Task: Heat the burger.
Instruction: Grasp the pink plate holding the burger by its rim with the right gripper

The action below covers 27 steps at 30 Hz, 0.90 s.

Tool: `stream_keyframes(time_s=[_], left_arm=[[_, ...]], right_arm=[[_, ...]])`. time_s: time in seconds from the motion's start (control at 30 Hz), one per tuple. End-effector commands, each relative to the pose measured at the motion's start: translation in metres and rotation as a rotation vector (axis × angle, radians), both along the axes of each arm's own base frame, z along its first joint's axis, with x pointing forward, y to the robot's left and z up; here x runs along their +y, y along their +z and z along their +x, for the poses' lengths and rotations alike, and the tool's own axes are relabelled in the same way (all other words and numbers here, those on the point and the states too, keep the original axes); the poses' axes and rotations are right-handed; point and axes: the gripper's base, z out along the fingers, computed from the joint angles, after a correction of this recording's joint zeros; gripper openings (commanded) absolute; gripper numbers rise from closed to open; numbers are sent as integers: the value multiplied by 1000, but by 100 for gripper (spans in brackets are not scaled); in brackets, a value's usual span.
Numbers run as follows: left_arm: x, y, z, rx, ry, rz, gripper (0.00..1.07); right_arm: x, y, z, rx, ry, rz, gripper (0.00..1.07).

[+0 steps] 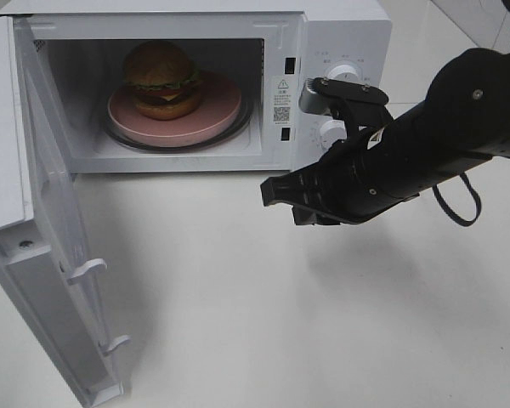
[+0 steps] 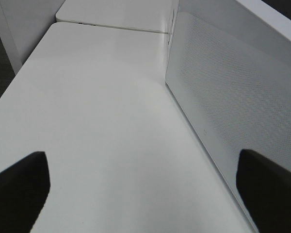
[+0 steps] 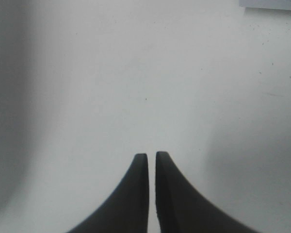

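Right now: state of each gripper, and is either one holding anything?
Left gripper: open, holding nothing.
Right gripper: closed, holding nothing.

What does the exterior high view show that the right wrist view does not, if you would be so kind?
Only the exterior high view shows the microwave, its door standing open, and the burger sitting on the pink plate inside. Only the right wrist view shows, up close, that the right gripper is shut with nothing between its fingertips. Both show the white table and that gripper over it.
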Motion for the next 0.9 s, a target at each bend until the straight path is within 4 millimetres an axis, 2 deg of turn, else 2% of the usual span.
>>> stream_keyframes(time_s=[0.03, 0.33, 0.53, 0.57, 0.63, 0.67, 0.7, 0.73, 0.8, 0.87, 0.9], left_arm=[[-1, -1, -2, -23, -1, -5, 100], [-1, -1, -2, -23, -1, -5, 100], [-1, -1, -2, -23, -1, -5, 100], [-1, -1, -2, -23, -1, -5, 100], [-1, -1, -2, -23, -1, -5, 100], [-1, -1, -2, -23, -1, -5, 100], [-1, -1, -2, -23, -1, -5, 100], [-1, -1, -2, -23, -1, -5, 100], [-1, -1, -2, -23, -1, -5, 100], [-1, -1, -2, -23, -1, -5, 100], [-1, -1, -2, -23, -1, -5, 100]], right_arm=[[-7, 10, -8, -23, 118, -89, 5], [-33, 34, -22, -83, 341, -382, 7], [-43, 43, -25, -129, 452, -520, 8], [-45, 45, -24, -165, 529, -568, 8], [-45, 45, -24, -176, 564, -586, 8], [-46, 46, -23, -213, 674, -646, 8], [-46, 46, -23, -213, 674, -646, 8], [-46, 47, -22, -252, 780, -699, 8], [-46, 47, -22, -267, 825, -718, 8], [-44, 48, -20, -346, 1046, -803, 9], [-44, 48, -20, -346, 1046, -803, 9]])
